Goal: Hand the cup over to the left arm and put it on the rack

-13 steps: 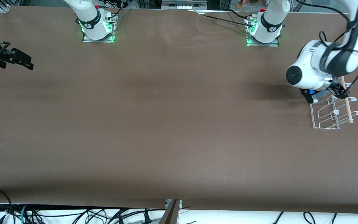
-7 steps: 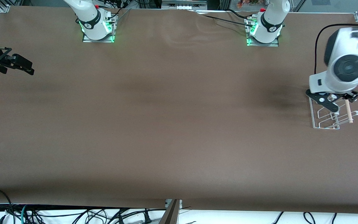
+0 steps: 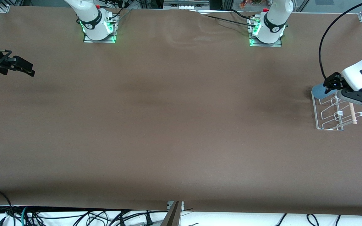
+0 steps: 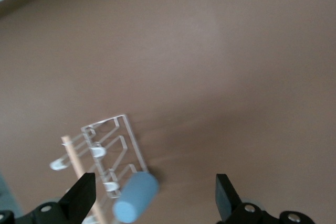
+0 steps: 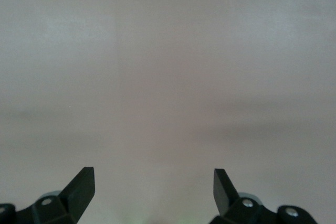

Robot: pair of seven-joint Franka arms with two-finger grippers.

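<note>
Left gripper (image 4: 152, 198) open, one cup (image 4: 136, 198) racked

Cup on the rack

The light-blue cup (image 4: 136, 197) lies tipped on its side on the white wire rack (image 3: 331, 113), at the rack's end farther from the front camera, toward the left arm's end of the table.

Only rack (image 3: 333, 113) and cup (image 3: 318, 91)
</note>
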